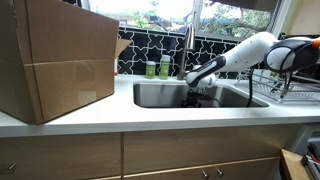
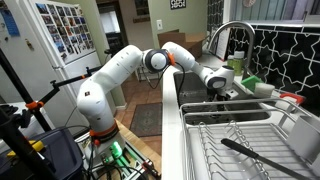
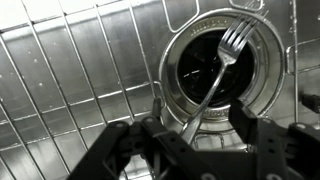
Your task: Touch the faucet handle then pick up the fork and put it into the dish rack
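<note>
The fork (image 3: 213, 85) lies in the steel sink with its tines over the round drain (image 3: 190, 60) and its handle pointing toward me. My gripper (image 3: 200, 115) is open, one finger on each side of the fork's handle, not closed on it. In both exterior views the gripper (image 1: 197, 90) (image 2: 221, 92) is down inside the sink basin, below the tall chrome faucet (image 1: 188, 45) (image 2: 226, 33). The faucet handle is too small to make out. The wire dish rack (image 1: 287, 92) (image 2: 225, 140) stands on the counter beside the sink.
A large cardboard box (image 1: 55, 60) stands on the counter. Two green bottles (image 1: 158, 68) stand behind the sink (image 1: 165, 97). A black utensil (image 2: 255, 155) lies in the dish rack. A wire grid (image 3: 70, 90) covers the sink bottom.
</note>
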